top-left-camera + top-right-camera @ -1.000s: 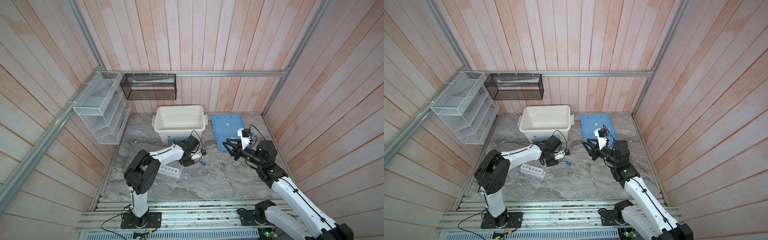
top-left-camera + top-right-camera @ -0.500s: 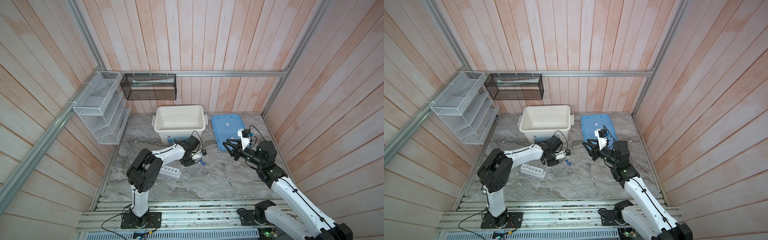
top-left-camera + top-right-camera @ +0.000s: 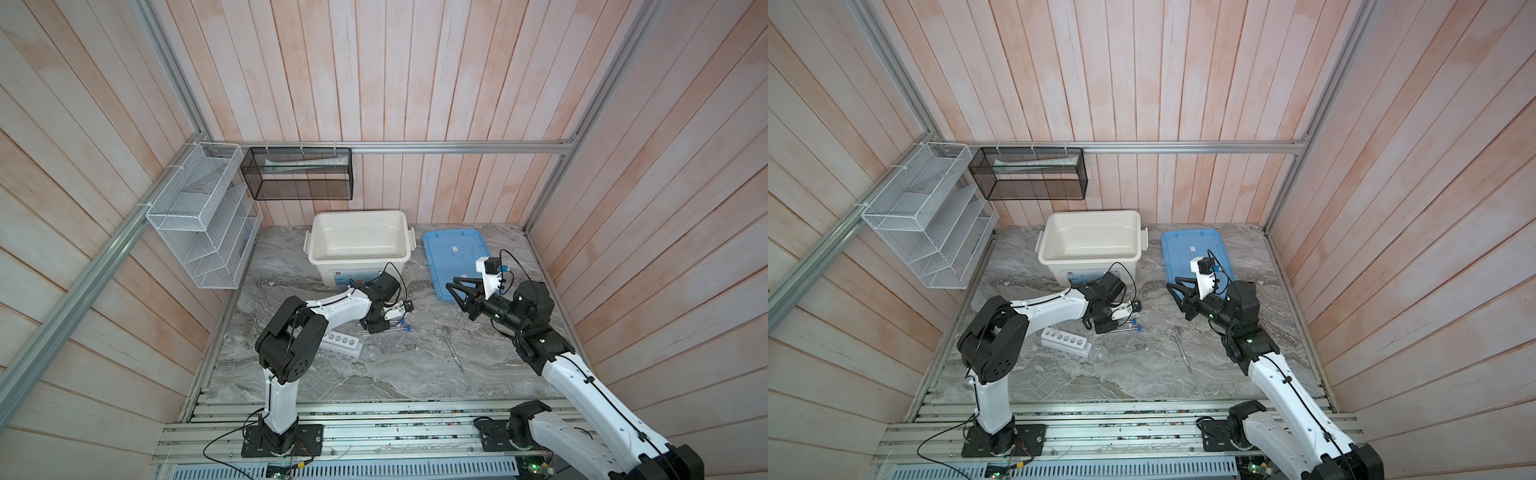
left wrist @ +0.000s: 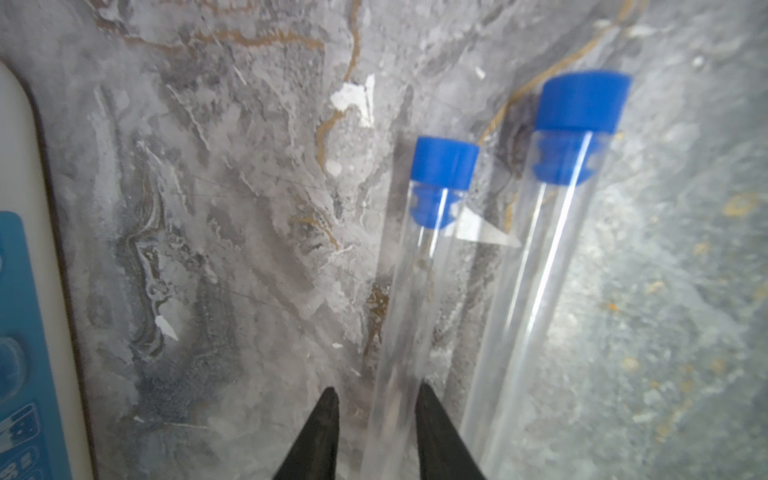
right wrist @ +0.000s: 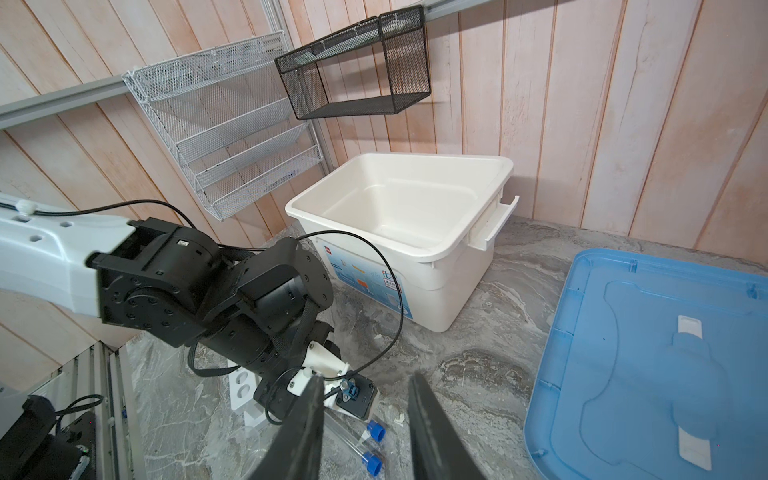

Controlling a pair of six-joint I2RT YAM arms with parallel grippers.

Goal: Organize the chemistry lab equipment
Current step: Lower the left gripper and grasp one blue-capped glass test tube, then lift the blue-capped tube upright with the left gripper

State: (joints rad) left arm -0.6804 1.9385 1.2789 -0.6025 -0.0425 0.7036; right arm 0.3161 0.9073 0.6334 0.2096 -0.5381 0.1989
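Planks [image 3: 415, 83] of pale pink wood close in a grey, marble-veined desk [image 3: 415, 374] on three sides, and an aluminium rail [image 3: 457, 146] runs along the back wall. A white wire shelf [image 3: 199, 216] and a black mesh basket [image 3: 299, 174] hang near the back left corner. At the rear of the desk stands an open white bin [image 3: 328, 270], and a blue lid [image 3: 453, 257] lies flat beside it.

In front of the bin the left tool [image 4: 374, 395] sits low at the desk. Its jaws are apart either side of a blue-capped tube [image 4: 428, 249], one finger against the glass and the other just clear. A second tube [image 4: 552, 249], also blue-capped, lies just beside it. A white rack [image 3: 343, 341] lies near, with a small round flask [image 3: 372, 353] at its end. A thin metal spatula [image 3: 453, 353] lies well apart toward the right. The right tool [image 5: 365, 376] hangs above the desk near the lid, its jaws apart with nothing between them.
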